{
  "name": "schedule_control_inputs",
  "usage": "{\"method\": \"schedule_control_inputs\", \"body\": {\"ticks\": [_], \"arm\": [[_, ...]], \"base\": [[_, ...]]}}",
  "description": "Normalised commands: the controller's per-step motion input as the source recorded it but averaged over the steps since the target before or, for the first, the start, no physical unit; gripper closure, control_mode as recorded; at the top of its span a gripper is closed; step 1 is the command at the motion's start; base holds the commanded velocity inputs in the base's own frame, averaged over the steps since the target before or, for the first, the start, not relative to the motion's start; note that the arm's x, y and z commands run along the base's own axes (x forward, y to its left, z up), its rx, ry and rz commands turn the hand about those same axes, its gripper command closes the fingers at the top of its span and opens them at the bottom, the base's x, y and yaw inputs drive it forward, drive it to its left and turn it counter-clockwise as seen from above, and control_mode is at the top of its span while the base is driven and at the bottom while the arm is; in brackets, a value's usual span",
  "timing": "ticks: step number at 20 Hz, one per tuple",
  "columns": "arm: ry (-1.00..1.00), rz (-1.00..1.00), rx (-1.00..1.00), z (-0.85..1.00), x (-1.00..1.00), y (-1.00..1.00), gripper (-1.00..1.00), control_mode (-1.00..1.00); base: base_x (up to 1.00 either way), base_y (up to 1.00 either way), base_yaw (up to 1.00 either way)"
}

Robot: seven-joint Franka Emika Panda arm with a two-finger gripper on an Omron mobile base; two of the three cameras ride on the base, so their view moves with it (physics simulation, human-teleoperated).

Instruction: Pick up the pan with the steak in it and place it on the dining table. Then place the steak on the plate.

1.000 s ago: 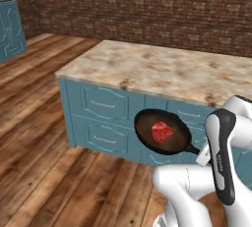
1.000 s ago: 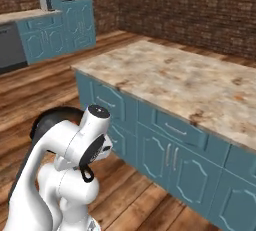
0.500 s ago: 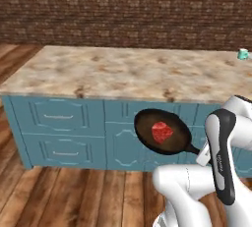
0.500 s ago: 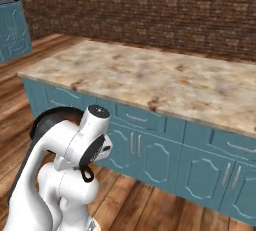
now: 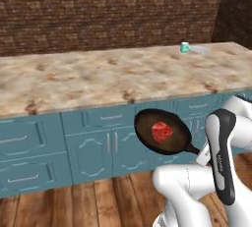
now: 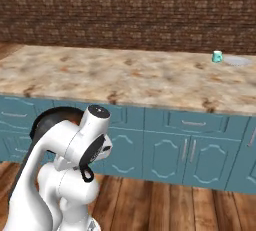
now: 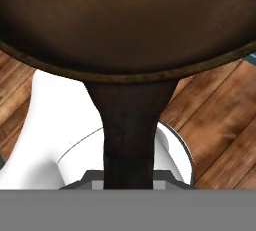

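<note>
One round black cast-iron pan (image 5: 162, 131) hangs level before the teal cabinet fronts, below the marbled dining table (image 5: 98, 76), its short straight handle running back into the clamped-shut gripper (image 5: 201, 153). Red steak (image 5: 162, 132) lies inside. Far off, a teal mug (image 6: 217, 56) stands beside the pale plate (image 6: 236, 61).

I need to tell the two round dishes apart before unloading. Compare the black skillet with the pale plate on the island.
The round black cast-iron pan is dark with a brownish inside; the small round pale plate is grey-white. The pan hangs in the air before the teal cabinets, held by its handle in the tool; the plate lies on the beige marbled dining table. The pan carries the red steak; the plate looks bare. Both are round.
</note>
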Motion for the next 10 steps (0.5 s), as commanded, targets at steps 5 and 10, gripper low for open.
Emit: {"method": "schedule_control_inputs", "body": {"ticks": [5, 10], "arm": [[0.0, 0.0, 0.0, 0.0, 0.0, 0.0, 1.0, 1.0], [0.0, 0.0, 0.0, 0.0, 0.0, 0.0, 1.0, 1.0]], "base": [[-0.02, -0.07, -0.27], [0.01, -0.36, 0.0]]}}
